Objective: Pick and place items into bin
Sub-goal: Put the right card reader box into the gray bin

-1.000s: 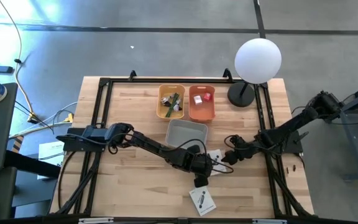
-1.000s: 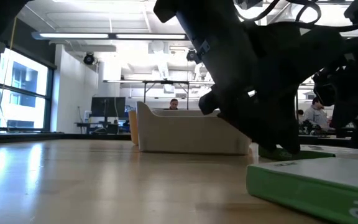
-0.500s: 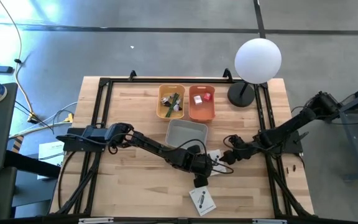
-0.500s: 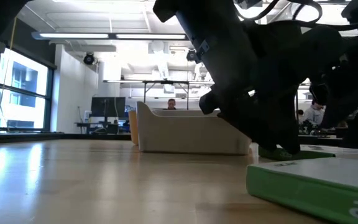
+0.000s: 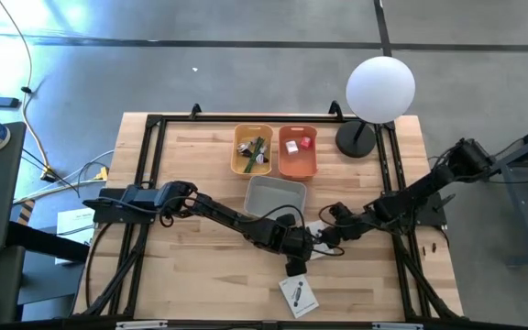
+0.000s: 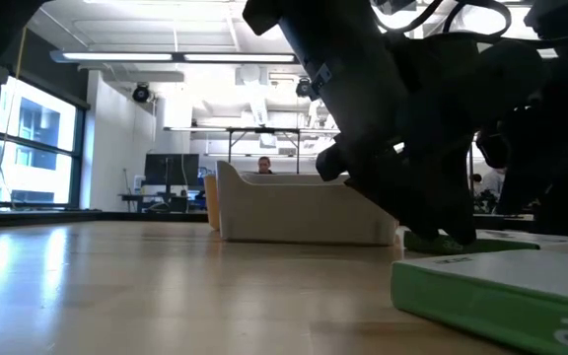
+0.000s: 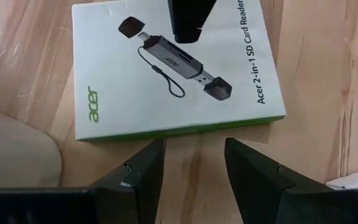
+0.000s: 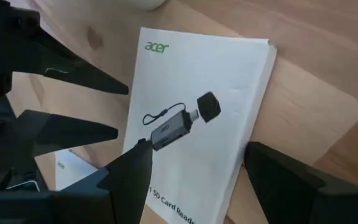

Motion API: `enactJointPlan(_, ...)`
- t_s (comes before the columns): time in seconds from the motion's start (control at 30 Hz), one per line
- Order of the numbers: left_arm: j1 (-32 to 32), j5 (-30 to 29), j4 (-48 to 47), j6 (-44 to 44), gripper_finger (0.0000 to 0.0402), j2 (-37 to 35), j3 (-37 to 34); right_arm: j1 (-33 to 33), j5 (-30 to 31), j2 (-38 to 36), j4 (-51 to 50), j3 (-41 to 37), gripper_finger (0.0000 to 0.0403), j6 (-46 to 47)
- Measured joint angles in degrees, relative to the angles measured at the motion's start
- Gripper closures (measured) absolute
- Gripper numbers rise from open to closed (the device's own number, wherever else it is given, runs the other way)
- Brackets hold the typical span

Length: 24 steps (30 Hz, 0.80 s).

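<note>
Both grippers meet over a white packet just below the grey bin, centre of the high view.

The left gripper (image 5: 302, 246) and right gripper (image 5: 324, 236) face each other across the flat white card-reader packet (image 7: 173, 68), which lies flat on the wooden table (image 5: 191, 183); both sets of fingers are spread apart, empty, with the right gripper's fingers straddling the packet's edges in its wrist view. A second white packet (image 5: 298, 295) lies apart near the lower centre. The empty grey bin (image 5: 275, 198) sits mid-frame; above it, the yellow bin (image 5: 252, 150) holds the green-handled tool and small bits, and the orange bin (image 5: 297, 151) holds red and white cubes. A white globe lamp (image 5: 380, 89) stands upper right.
</note>
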Motion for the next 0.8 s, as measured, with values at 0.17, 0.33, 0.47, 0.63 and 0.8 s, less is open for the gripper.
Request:
enactJointPlan(0.17,0.0,0.0,0.1,0.0,0.0245,0.0,0.0,0.0,-1.0,0.0,0.6,-0.1,0.0155,0.0)
enactJointPlan(0.33,-0.1,-1.2,1.2,-0.6,0.0245,0.0,0.0,0.0,-1.1,0.1,0.7,-0.1,0.0155,0.0)
enactJointPlan(0.47,0.0,-0.6,2.5,-1.8,0.0245,0.0,0.0,0.1,-1.4,0.1,2.2,-0.2,0.0155,0.0)
enactJointPlan(0.63,0.0,-0.4,3.4,-2.8,0.0245,0.5,0.0,1.2,-1.0,0.2,2.7,-0.3,0.0155,-0.1)
enactJointPlan(0.8,-0.1,1.0,3.4,-3.0,0.0245,0.5,0.1,2.1,-0.5,0.2,2.8,-0.3,0.0155,-0.1)
